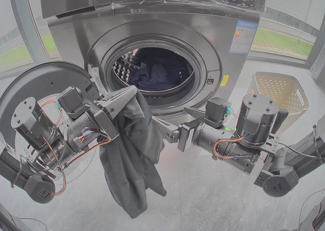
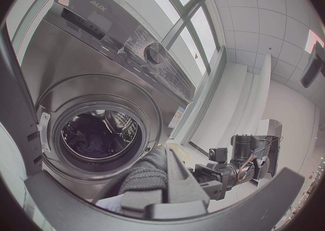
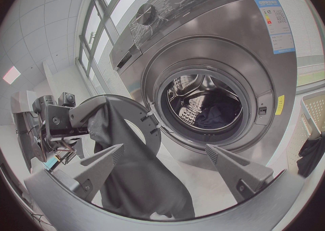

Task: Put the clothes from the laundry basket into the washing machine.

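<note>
Left pincer (image 1: 128, 94): shut tight on the top edge of a dark grey fabric garment (image 1: 132, 153); the cloth bunches between the fingers (image 2: 176, 174).
Garment: hangs in long loose folds straight down from the left pincer; it is outside the drum, in front of the opening and a little below and to its left.
Right pincer (image 3: 164, 148): spread wide and holding nothing; it is level with the garment's upper part, just beside its right side and pointing toward it.
Washing machine (image 1: 216, 28): silver-grey front-loader right behind both pincers; its round dark door (image 1: 40, 79) is swung open on the left.
Drum: dark blue clothes (image 1: 154, 74) lie heaped inside.
Laundry basket (image 1: 298, 86): beige perforated plastic, on the floor to the right of the machine, well apart from the held garment; a dark cloth (image 3: 309, 153) is draped over its rim.
</note>
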Motion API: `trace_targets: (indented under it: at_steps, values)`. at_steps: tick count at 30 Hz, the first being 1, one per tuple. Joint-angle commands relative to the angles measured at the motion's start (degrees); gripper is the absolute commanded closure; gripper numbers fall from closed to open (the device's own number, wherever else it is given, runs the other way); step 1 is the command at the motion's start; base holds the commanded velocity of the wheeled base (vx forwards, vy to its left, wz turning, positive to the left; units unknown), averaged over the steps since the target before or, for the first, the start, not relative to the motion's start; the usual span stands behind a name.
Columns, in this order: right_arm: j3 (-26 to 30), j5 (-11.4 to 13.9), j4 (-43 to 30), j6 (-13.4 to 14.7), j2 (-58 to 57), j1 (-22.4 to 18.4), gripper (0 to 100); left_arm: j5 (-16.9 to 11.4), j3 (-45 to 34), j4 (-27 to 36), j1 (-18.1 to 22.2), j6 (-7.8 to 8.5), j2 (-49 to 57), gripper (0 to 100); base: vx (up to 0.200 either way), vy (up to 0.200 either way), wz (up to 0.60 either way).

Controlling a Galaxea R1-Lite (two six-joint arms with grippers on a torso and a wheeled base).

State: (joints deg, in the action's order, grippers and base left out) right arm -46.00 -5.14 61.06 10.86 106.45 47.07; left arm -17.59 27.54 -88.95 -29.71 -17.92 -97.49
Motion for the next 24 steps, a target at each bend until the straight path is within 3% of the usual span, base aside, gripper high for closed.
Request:
trace_targets:
  at_steps: [1, 9, 24]
  values:
    - [1.0, 0.0, 0.0, -0.1, 0.1, -0.3, 0, 0.1, 0.4, -0.2, 0.2, 0.08, -1.2, 100, 0.0, 0.0, 0.0]
    - [0.6, 0.0, 0.1, -2.1, 2.0, 0.2, 0, 0.4, 0.4, -0.2, 0.2, 0.17, -1.1, 100, 0.0, 0.0, 0.0]
    - [-4.2, 0.0, 2.4, -2.3, 6.8, 0.5, 0, 0.5, 0.8, -0.2, 0.1, 0.17, -1.1, 100, 0.0, 0.0, 0.0]
